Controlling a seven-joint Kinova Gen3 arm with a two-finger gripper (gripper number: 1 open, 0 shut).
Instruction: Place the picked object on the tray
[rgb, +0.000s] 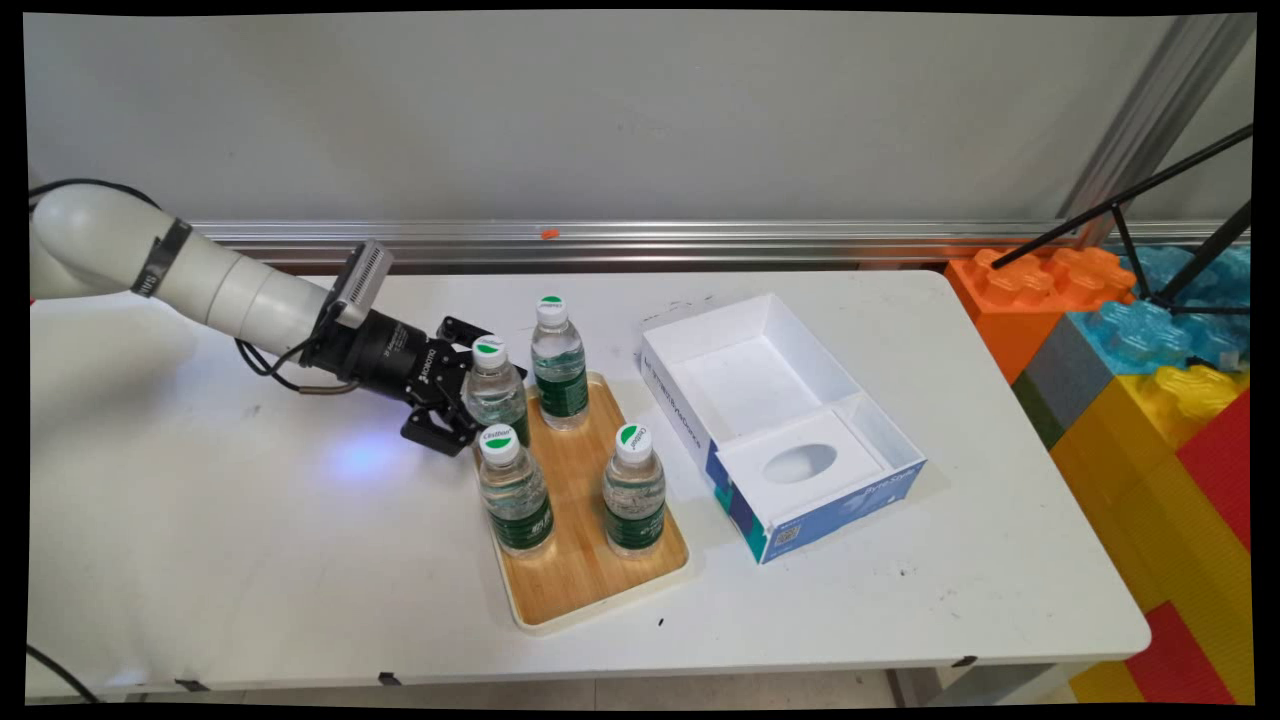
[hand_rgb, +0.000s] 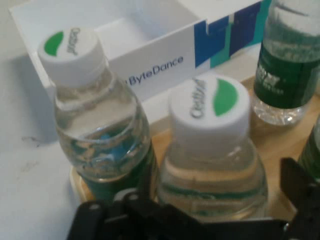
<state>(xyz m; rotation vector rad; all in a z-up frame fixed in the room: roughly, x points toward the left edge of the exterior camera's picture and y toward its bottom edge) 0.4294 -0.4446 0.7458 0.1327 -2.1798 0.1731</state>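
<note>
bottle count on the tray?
4, all upright on the wooden tray: back-left bottle between the end effector fingers, back-right bottle, front-left bottle, front-right bottle. None looks hidden.

White tabletop (rgb: 250, 560), scuffed with small dark marks. Directly on it, near the middle: a bamboo tray (rgb: 590, 585) with a pale rim, long side running toward the near edge. Just right of the tray, apart from it: an open white-and-blue cardboard box (rgb: 800, 520), set askew, lettered ByteDance on its side.
</note>
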